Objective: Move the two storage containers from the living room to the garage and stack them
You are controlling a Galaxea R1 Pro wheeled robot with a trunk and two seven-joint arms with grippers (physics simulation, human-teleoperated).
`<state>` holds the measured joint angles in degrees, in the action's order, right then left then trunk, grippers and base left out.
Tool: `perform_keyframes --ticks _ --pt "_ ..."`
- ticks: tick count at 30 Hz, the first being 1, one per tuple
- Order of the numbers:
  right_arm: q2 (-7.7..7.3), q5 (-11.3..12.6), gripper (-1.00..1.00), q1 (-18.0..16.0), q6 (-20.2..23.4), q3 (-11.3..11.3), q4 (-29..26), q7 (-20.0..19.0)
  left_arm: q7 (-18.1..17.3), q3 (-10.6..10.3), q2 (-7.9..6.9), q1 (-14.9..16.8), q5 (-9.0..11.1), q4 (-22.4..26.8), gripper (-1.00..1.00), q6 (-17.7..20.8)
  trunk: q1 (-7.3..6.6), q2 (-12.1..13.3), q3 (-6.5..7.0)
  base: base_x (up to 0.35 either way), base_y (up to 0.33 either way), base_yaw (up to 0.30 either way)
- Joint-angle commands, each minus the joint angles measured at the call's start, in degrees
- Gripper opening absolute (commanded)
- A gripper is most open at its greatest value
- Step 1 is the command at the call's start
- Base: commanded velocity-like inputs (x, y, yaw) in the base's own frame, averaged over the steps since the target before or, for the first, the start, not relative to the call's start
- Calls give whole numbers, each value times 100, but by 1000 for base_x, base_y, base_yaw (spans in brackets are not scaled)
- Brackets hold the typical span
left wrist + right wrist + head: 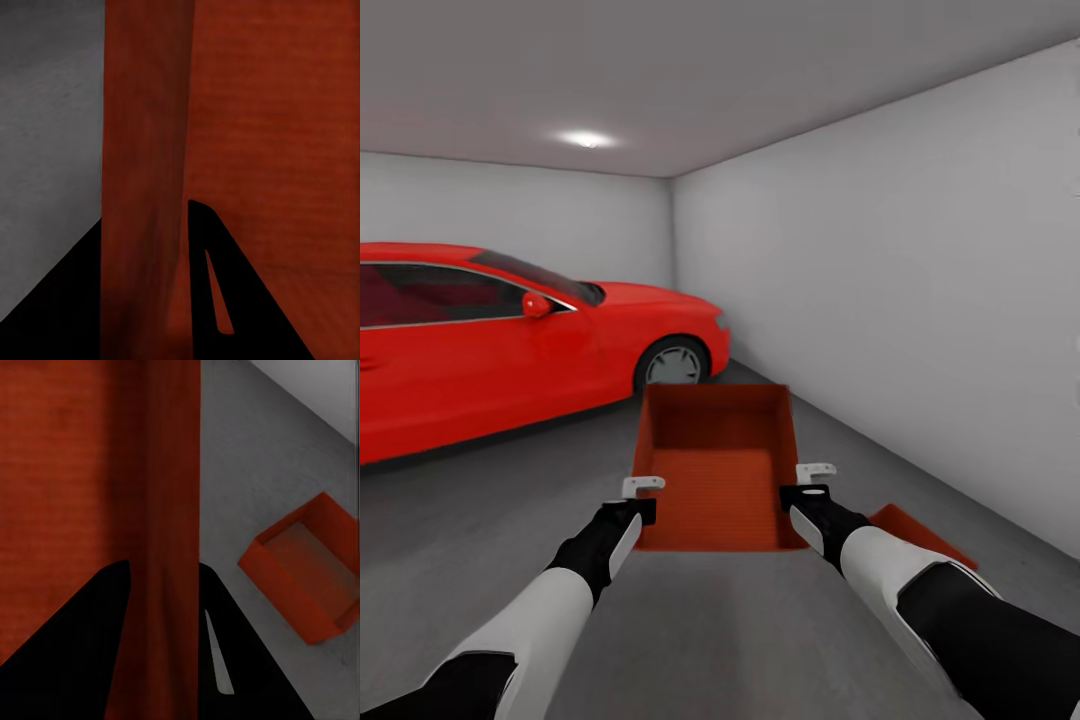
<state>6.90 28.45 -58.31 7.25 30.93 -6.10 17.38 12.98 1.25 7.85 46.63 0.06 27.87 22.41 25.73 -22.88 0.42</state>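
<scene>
Both grippers are closed on one storage container (pixel 715 470), which is held in the air in front of the robot. Part-way along the sides, the left gripper (pixel 643 488) is clamped on the left side wall and the right gripper (pixel 815 472) on the right side wall. In each wrist view the thin orange-red wall (pixel 146 187) is seen between the two dark fingers (pixel 112 607), one finger inside the bin and one outside — so the wall is pinched. The held container is carried with its long axis pointing away from the robot, toward the far wall of the garage, and its open side is turned up.

A second container (pixel 304 574) is placed on the dark grey concrete floor (pixel 480 520), low and to the right of the held one, partly hidden behind the right arm in the head view. It is turned at an angle to the held bin, open side up as well.

A red car (pixel 510 340) is parked at the left, and a plain white wall (pixel 920 280) is seen at the right.
</scene>
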Motion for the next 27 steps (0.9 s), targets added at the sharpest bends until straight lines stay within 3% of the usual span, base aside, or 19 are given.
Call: perform_keyframes --ticks 1,27 --pt "0 116 -100 -1 39 334 50 27 11 -19 -2 4 90 26 -100 10 6 -4 -2 322 0 -215" --pt "0 109 -100 0 39 334 49 27 11 -10 -11 4 90 26 -100 15 6 -4 -2 322 0 -243"
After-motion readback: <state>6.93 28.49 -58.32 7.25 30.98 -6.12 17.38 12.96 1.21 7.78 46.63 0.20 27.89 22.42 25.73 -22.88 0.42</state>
